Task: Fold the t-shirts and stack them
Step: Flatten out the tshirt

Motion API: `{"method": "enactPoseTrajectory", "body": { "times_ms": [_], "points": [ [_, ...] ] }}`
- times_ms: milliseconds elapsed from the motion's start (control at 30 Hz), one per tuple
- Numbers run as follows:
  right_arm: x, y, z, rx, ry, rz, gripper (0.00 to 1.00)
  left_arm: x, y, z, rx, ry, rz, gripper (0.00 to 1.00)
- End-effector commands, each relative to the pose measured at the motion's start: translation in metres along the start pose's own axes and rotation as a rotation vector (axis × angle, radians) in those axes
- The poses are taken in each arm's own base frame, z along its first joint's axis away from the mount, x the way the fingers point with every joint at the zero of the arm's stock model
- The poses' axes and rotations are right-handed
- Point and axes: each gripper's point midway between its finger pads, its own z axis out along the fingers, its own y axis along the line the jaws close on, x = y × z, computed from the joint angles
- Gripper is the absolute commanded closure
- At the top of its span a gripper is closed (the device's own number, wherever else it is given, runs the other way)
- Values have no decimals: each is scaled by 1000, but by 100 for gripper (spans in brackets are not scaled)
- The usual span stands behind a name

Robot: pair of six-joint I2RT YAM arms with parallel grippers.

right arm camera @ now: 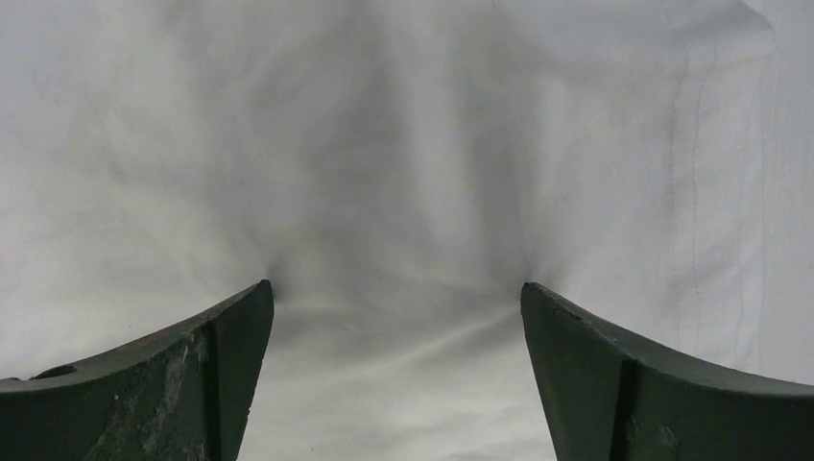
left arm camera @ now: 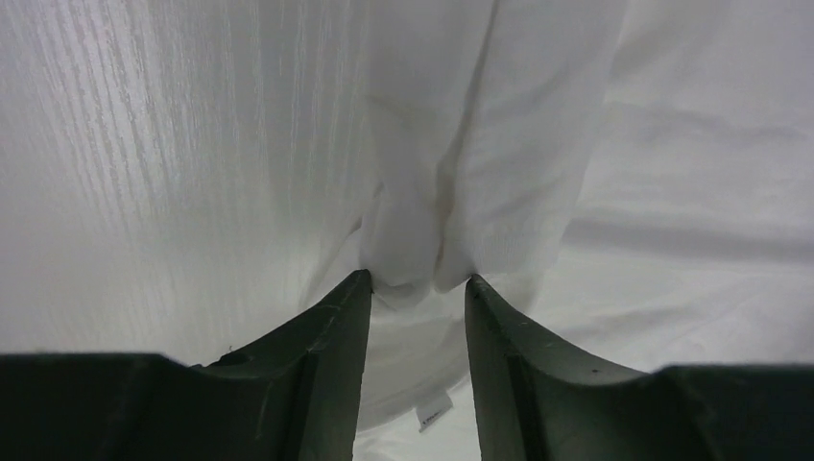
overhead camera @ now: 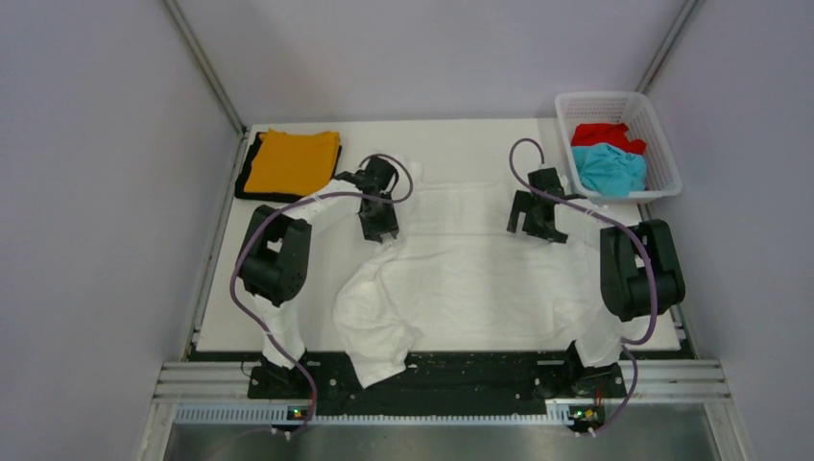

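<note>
Centre frame, bunched at lower left: white t-shirt (overhead camera: 461, 279). Upper right: basket (overhead camera: 662, 144) holding teal t-shirt (overhead camera: 610, 168) and red t-shirt (overhead camera: 605, 134). Upper left: orange t-shirt (overhead camera: 291, 161), seemingly atop black t-shirt (overhead camera: 249, 171). Left gripper (left arm camera: 413, 280) pinching a white fold; right gripper (right arm camera: 395, 288) spread wide, tips against cloth.

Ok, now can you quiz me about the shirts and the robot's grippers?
1. True or false: the orange shirt lies on the black shirt.
2. What is in the basket?
A. red shirt and teal shirt
B. only a black one
C. nothing
3. Fill in: the ___ gripper pinches the white shirt.

Key
1. True.
2. A.
3. Left: the left gripper has cloth bunched between its fingers, and the right gripper is open.
</note>
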Motion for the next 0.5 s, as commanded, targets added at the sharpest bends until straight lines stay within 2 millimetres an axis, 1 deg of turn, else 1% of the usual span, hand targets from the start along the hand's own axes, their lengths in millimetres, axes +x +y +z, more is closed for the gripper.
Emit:
{"method": "enactPoseTrajectory", "body": {
  "times_ms": [0,167,233,300,333,400,467],
  "points": [
    [-10,0,3,12,-17,-5,1,-12,-3,0,-6,-30,25,57],
    [-9,0,5,15,-10,-9,1,-16,6,11,-60,-38,30,67],
    [-9,0,6,16,-9,-8,1,-18,6,15,-58,-38,21,77],
    [-9,-1,6,20,-9,-10,1,-23,10,14,-65,-43,7,92],
    [-9,-3,6,26,-9,-8,1,-25,13,11,-73,-50,2,96],
    [-7,-7,8,42,0,-5,1,-31,23,4,-101,-82,-2,97],
    [-4,-11,11,57,15,0,1,-39,40,-5,-150,-112,-22,96]
  ]
}}
